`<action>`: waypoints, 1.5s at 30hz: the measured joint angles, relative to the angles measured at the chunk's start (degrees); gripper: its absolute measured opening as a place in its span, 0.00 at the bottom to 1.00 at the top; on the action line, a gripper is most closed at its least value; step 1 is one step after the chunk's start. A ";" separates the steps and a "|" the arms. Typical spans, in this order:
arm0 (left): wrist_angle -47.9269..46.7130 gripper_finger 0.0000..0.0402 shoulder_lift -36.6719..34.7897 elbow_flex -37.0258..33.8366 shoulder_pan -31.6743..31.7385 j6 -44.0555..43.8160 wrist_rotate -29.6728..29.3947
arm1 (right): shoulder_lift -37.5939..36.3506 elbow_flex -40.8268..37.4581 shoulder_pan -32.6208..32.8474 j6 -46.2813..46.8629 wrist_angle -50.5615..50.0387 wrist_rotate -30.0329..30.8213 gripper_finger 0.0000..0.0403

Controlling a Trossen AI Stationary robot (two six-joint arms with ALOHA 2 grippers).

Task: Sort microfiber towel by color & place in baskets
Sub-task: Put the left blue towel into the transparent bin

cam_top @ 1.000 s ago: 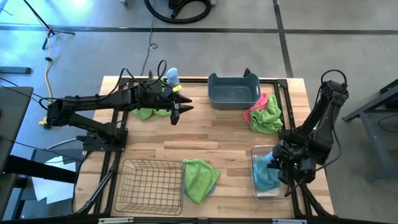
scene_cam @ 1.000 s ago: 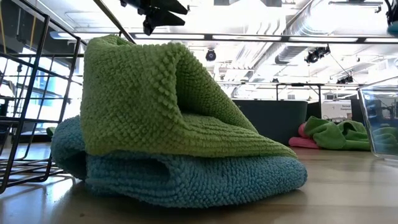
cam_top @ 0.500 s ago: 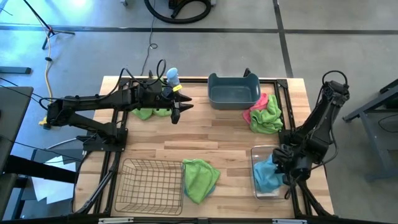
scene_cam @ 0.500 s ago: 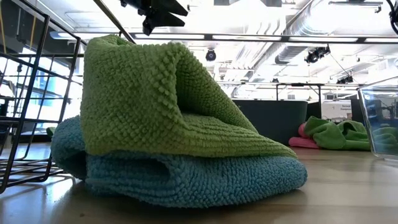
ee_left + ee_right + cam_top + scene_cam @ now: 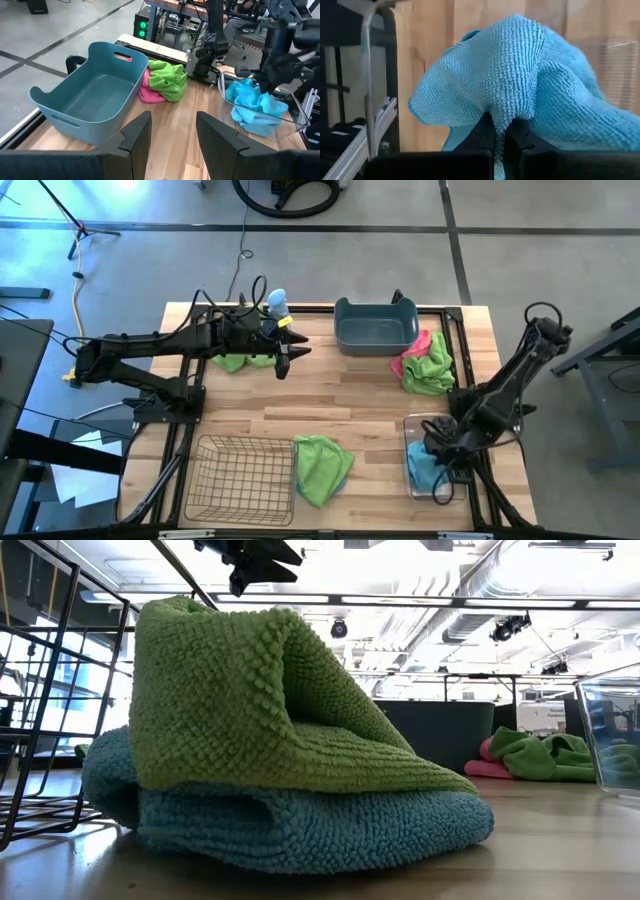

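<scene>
My right gripper [image 5: 437,452] is over the clear bin [image 5: 410,423] at the table's near right, shut on a light blue towel [image 5: 520,75] that fills the bin [image 5: 223,84]. My left gripper [image 5: 172,131] hangs open above the far left-middle of the table [image 5: 291,358], holding nothing. A green towel lies folded on a blue one [image 5: 321,467] beside the wire basket [image 5: 240,475]. A pink and a green towel [image 5: 424,361] lie next to the blue-grey tub [image 5: 376,326]. Another green towel [image 5: 236,363] lies under the left arm. My right gripper pinches a bunched fold of the blue towel [image 5: 506,116] between its two fingers, several layers gathered. The fingers slant steeply down from above. The towel drapes out from the fingers, and its lower part [image 5: 250,117] lies slack in the clear bin.
A small spray bottle [image 5: 276,302] stands at the far edge by the left arm. The blue-grey tub [image 5: 95,100] holds nothing. The middle of the wooden tabletop [image 5: 350,395] is bare. Black frame rails run along the table's edges.
My right gripper has sunk toward the clear bin and a little toward the table's near edge, tipping further down and rolling, still shut on the blue towel. The towel has gone down with it and sits lower in the bin.
</scene>
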 joint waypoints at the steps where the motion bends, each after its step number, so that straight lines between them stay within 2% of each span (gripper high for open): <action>1: -0.02 0.35 0.00 0.01 0.00 0.00 0.00 | 1.00 0.02 0.00 0.02 0.17 -0.20 0.00; 9: -0.02 0.35 0.00 0.02 0.00 0.04 0.00 | 6.23 0.05 -0.09 -0.19 0.47 1.09 0.00; 23: -0.02 0.35 0.00 0.02 0.00 0.09 0.02 | 14.79 0.09 -1.38 -0.76 2.96 -0.14 0.00; 30: -0.02 0.35 0.00 0.02 0.00 0.11 0.02 | 15.39 0.11 -1.38 2.48 3.58 -0.41 0.03; 36: -0.02 0.35 0.00 0.02 0.00 0.11 0.04 | 13.44 0.02 -1.38 6.08 3.27 -0.46 0.14; 40: -0.02 0.35 0.00 0.01 0.00 0.11 0.04 | 12.08 0.96 -1.38 8.66 1.23 -0.60 0.28; 45: -0.02 0.35 0.00 0.02 0.00 0.11 0.04 | 11.45 5.91 -1.38 8.74 -8.14 -0.57 0.46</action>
